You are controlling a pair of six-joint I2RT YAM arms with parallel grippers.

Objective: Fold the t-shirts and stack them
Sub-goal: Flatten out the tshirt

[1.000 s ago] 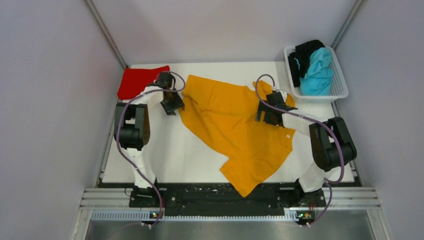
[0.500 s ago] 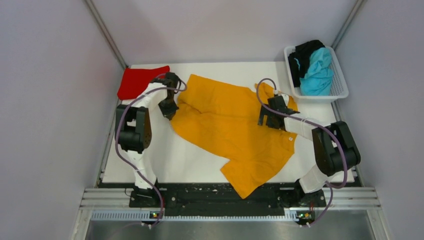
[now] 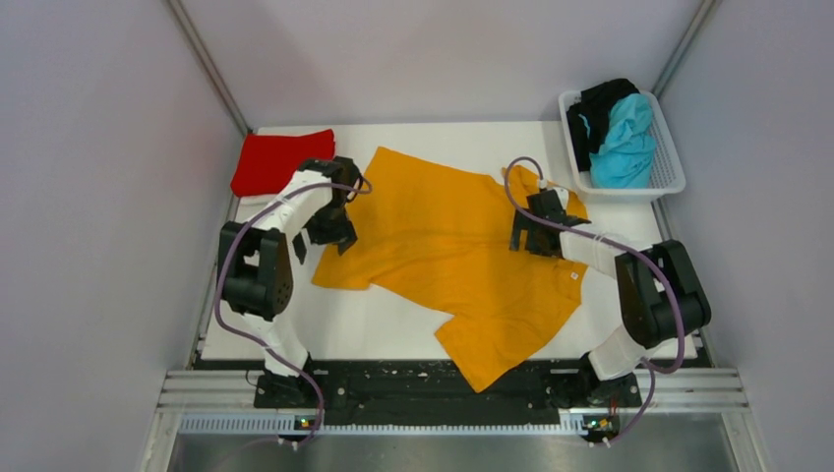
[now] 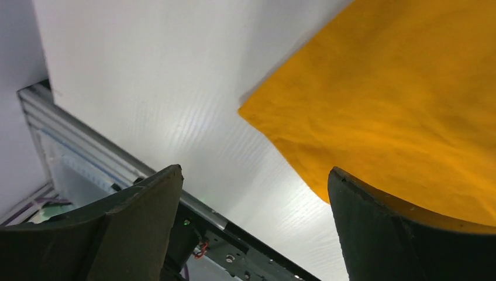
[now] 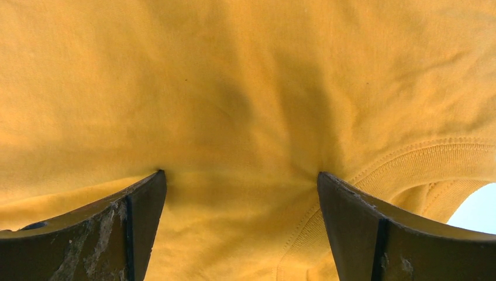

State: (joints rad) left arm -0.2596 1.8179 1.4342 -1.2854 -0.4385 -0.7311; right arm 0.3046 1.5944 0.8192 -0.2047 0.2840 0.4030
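Observation:
The orange-yellow t-shirt (image 3: 443,246) lies spread across the middle of the white table (image 3: 374,320), one end hanging over the near edge. My left gripper (image 3: 332,236) is open and low over its left edge. In the left wrist view the jaws (image 4: 254,170) hold nothing, and the shirt (image 4: 398,105) fills the upper right with its edge under the right finger (image 4: 386,228). My right gripper (image 3: 526,239) is open, both tips pressed on the shirt (image 5: 234,88) beside the ribbed collar (image 5: 421,161). The red t-shirt (image 3: 280,162) lies folded at the back left.
A white basket (image 3: 629,192) stands at the back right and holds the turquoise t-shirt (image 3: 625,143) and the black t-shirt (image 3: 602,103). Grey walls enclose the table on three sides. A black rail (image 3: 423,379) runs along the near edge.
My left gripper has moved toward the near side, and the shirt's left part has spread out to the near left with it. The right gripper has hardly moved.

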